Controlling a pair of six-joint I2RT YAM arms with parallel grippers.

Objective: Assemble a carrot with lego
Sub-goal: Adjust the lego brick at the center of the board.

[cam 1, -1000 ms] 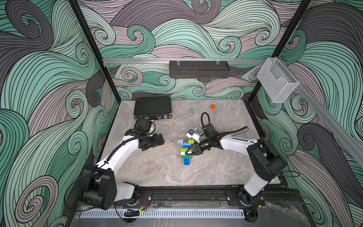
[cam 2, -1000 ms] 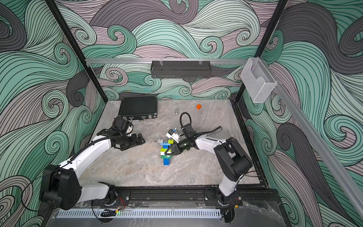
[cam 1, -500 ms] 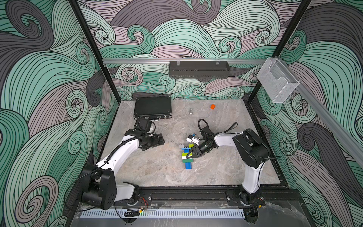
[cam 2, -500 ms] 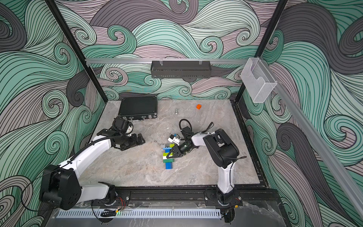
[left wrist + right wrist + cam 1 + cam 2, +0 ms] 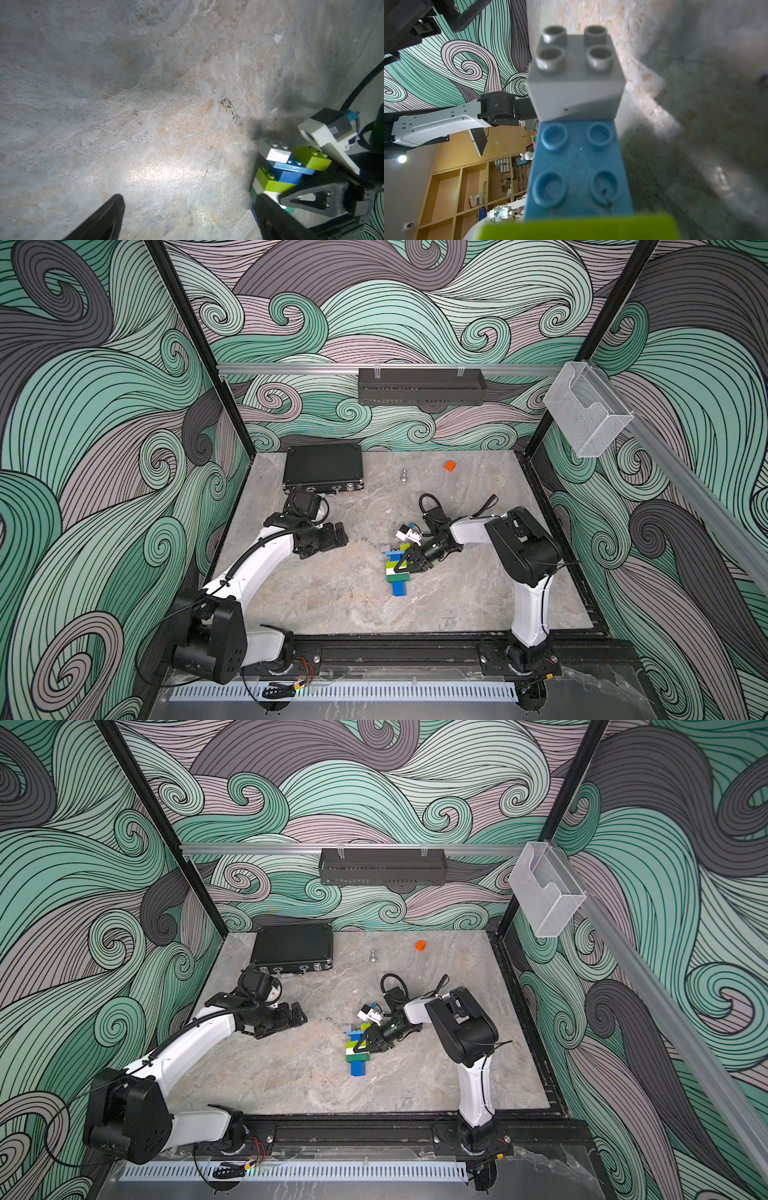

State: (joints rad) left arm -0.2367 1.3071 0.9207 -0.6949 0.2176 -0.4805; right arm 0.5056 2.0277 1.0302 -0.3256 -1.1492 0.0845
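Moved: right arm [image 5: 519, 547] now stands folded high above its base, where a second ago it lay stretched low toward the right edge; the carrot [image 5: 391, 569] in its grasp has slid slightly toward the front edge of the surface [image 5: 332, 605]
Unmoved: left arm [image 5: 257, 564] sits as it did a second ago
Right arm: right gripper [image 5: 402, 566] is clamped across the carrot's lime and white bands, reaching in from the right-edge side
Left arm: left gripper [image 5: 338, 536] stands spread wide and holds nothing, its fingers [image 5: 108, 216] over the surface, well apart from the carrot toward the left edge
Carrot: near the middle of the surface in both top views, narrow blue tip pointing to the front edge, crosspiece toward the back edge; whether it rests on the surface or hangs just clear cannot be told
Crosspiece: seen close by the right wrist camera, a grey brick [image 5: 575, 79] sits on one end of a light blue brick [image 5: 579, 172], with a lime brick [image 5: 577, 228] blurred nearest the lens
Back edge: black case [image 5: 323, 466] in the back left corner, a small metal piece [image 5: 403, 475] and an orange cube [image 5: 450, 465] further along, all well apart from the carrot
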